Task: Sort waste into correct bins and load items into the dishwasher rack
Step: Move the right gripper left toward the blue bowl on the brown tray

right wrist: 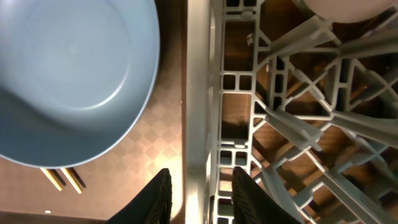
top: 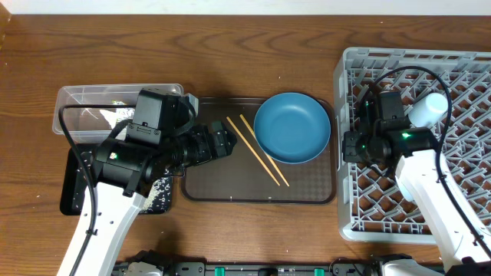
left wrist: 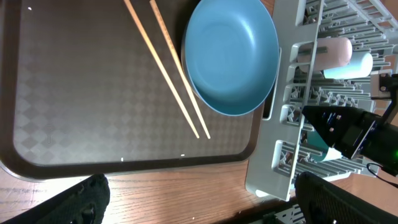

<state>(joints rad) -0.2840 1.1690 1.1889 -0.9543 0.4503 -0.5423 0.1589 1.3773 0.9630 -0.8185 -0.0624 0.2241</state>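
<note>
Progress, rack side: the dishwasher rack [top: 468, 77] holds three cups among the pegs, a pinkish-white cup [left wrist: 333, 51] and a light blue cup [left wrist: 356, 66] lying close together, and a blue-green cup beside the right gripper. No white bowl can be picked out for certain.

Left to load: the round blue plate [top: 291, 127] sits on the dark brown serving tray [top: 222, 180], its rim near the rack's left wall. The two wooden chopsticks [top: 257, 149] lie side by side on the same tray, just left of the plate.

Waste side: the tray surface shows no scraps. The clear plastic tub [top: 84, 96] holds something pale, partly hidden by the left arm, so the contents are not identifiable. White rice grains [top: 159, 192] are scattered in the shallow black tray [top: 73, 188]. No carrot is visible. Judgement: sorting looks largely done, and loading is about half done.

Left gripper [top: 229, 143]: jaws spread wide and empty, hovering over the left part of the serving tray.

Right gripper [right wrist: 202, 173]: jaws partly apart, straddling the rack's left wall with gaps visible on both sides. Nothing is gripped as far as the wrist view shows. The plate lies just outside the left finger.

Writing: no brand, label or text is readable in any view.
</note>
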